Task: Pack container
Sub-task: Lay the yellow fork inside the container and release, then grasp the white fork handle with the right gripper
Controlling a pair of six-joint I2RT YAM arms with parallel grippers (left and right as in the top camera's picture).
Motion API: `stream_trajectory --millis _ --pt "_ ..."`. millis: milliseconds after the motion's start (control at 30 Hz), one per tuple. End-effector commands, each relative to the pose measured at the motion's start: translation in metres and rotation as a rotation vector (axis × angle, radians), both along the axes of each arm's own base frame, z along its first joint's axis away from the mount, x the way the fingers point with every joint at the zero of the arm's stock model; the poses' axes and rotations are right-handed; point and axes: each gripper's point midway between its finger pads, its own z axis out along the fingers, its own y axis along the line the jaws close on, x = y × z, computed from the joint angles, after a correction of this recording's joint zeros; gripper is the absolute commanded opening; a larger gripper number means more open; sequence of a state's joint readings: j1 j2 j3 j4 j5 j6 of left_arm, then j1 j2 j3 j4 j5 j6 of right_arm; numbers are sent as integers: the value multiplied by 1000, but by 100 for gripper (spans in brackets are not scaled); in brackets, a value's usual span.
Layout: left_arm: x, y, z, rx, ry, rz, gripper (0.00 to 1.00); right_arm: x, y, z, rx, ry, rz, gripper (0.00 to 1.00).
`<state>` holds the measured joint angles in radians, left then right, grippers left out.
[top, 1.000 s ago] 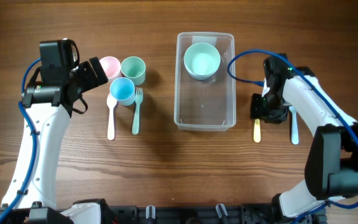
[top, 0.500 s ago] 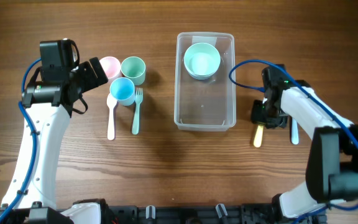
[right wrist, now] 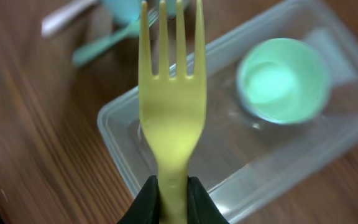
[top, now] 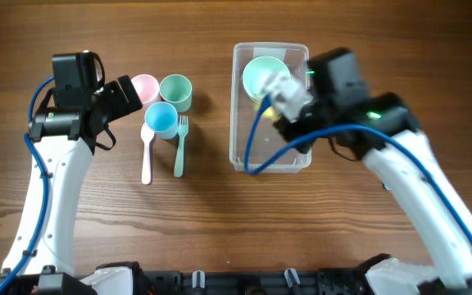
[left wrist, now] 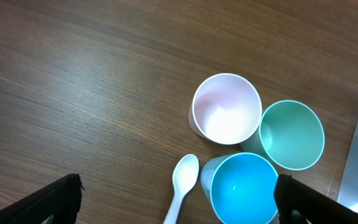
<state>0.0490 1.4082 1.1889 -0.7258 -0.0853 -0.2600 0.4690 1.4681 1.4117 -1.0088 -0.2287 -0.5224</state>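
Note:
The clear container (top: 238, 123) stands at the table's middle with a mint bowl (top: 260, 75) in its far end. My right gripper (top: 270, 111) hovers over the container, shut on a yellow fork (top: 260, 102). In the right wrist view the fork (right wrist: 169, 118) points tines-up from the shut jaws (right wrist: 171, 193), above the container (right wrist: 120, 149) and the bowl (right wrist: 283, 79). My left gripper (top: 125, 98) is open and empty beside the cups; its fingers (left wrist: 178, 202) are well above the table, just left of the cups and angled toward them.
A pink cup (top: 144, 85), a green cup (top: 175, 90) and a blue cup (top: 161, 119) stand left of the container. A white spoon (top: 147, 152) and a green fork (top: 179, 147) lie in front of them.
My right gripper has lifted the yellow fork off the table right of the container and swung left over the container. The left arm has not moved.

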Motion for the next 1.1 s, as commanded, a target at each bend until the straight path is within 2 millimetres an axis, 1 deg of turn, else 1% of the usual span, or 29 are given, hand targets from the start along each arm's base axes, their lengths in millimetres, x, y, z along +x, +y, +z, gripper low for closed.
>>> stream_trajectory --millis 0,33,67,167,233,300,333,367,433,467,500,533,567,633,667,700,733,767,800,833,867,900,933,967,1000,1033,1067 --pt "3 5 6 17 -14 4 100 16 -4 -51 -213 -12 199 4" --pt "3 5 6 17 -14 4 100 19 -2 -74 -241 28 240 4" --pt "3 5 6 17 -14 4 100 21 -1 -92 -261 73 244 4" --pt "3 5 6 17 -14 4 100 20 -2 -135 -302 184 256 4" --pt "3 5 6 17 -14 4 100 14 1 -159 -328 247 273 4" --pt "3 5 6 17 -14 4 100 9 7 -169 -340 266 296 4" --pt "3 5 6 17 -14 4 100 7 11 -170 -344 266 308 10" --pt "3 5 6 17 -14 4 100 6 12 -170 -356 259 315 18" --pt "3 5 6 17 -14 4 100 8 7 -171 -416 240 295 29" --pt "3 5 6 17 -14 4 100 12 3 -171 -447 227 258 29" --pt "3 5 6 17 -14 4 100 18 -2 -166 -477 207 195 29" --pt "3 5 6 17 -14 4 100 26 -2 -155 -466 192 102 28" --pt "3 5 6 17 -14 4 100 32 2 -139 -431 180 22 28" --pt "3 5 6 17 -14 4 100 44 5 -95 -339 151 -155 28" --pt "3 5 6 17 -14 4 100 48 4 -77 -303 134 -209 28" --pt "3 5 6 17 -14 4 100 53 1 -53 -254 107 -274 29" --pt "3 5 6 17 -14 4 100 59 -7 -17 -177 56 -356 35" --pt "3 5 6 17 -14 4 100 62 -18 7 -122 17 -416 41" --pt "3 5 6 17 -14 4 100 64 -37 36 -55 -34 -496 45" --pt "3 5 6 17 -14 4 100 62 -60 59 -5 -71 -575 51" --pt "3 5 6 17 -14 4 100 58 -86 77 32 -92 -653 55" --pt "3 5 6 17 -14 4 100 50 -108 87 43 -97 -702 55" --pt "3 5 6 17 -14 4 100 43 -130 91 40 -92 -760 55" --pt "3 5 6 17 -14 4 100 35 -154 90 28 -72 -831 56" --pt "3 5 6 17 -14 4 100 28 -177 84 15 -38 -907 57" --pt "3 5 6 17 -14 4 100 23 -194 73 12 6 -963 60" --pt "3 5 6 17 -14 4 100 21 -207 57 25 56 -1003 63"
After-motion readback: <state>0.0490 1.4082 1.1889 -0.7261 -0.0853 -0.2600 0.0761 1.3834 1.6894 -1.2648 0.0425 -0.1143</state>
